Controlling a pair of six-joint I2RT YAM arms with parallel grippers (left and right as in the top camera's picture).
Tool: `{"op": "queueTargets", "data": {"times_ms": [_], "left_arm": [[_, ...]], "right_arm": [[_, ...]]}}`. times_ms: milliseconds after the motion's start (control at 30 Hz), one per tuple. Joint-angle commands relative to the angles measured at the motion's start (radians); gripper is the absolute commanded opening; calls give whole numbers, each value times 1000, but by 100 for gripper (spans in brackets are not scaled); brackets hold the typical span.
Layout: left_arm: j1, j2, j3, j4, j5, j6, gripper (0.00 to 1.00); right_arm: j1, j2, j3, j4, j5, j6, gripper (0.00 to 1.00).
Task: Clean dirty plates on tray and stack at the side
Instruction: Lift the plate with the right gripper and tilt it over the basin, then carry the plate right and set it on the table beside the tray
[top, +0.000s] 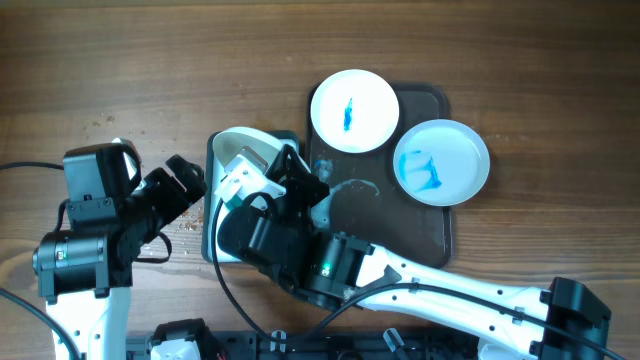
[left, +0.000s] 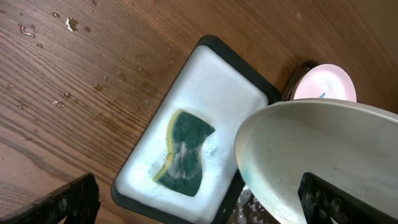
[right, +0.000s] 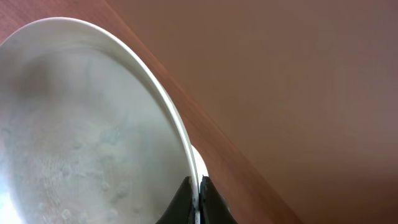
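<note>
From overhead, the right claw was clamped on the rim of a plate. It held the plate tilted above the dish near the middle of the worktop, probably so that suds would drip there and not on the wood. The tray lay just beside the dish, toward the right edge. On it sat 2 more plates, the far plate and the right plate, both smeared blue and not yet washed. The left claw hung on the dish's left-edge side.

In the left wrist view, the left claw stood wide open with nothing in it. The sponge lay in foam below it, and the claw seemed placed to pick it up. The plate overhung the dish's corner.

In the right wrist view, the right claw's fingers pinched only the rim, which left the plate's face free for scrubbing. That face showed a wet film with bubbles and no blue. No stack was visible at the side.
</note>
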Motion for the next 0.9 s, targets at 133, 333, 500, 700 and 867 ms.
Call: {"op": "queueTargets", "data": {"times_ms": [133,333,500,700,867], "left_arm": [[6,0,13,-1,12,5,100],[6,0,13,0,12,5,100],[6,0,13,-1,12,5,100],[6,0,13,0,12,5,100],[6,0,13,-1,12,5,100]], "right_arm": [[7,-3,18,2,29,-1,4],[7,-3,18,-1,29,-2,4],[3,-3,18,-8,25,53,4],[-126,-3,18,-245,-211,425,4],[-332,-79,19,-421,-583,658,4]]}}
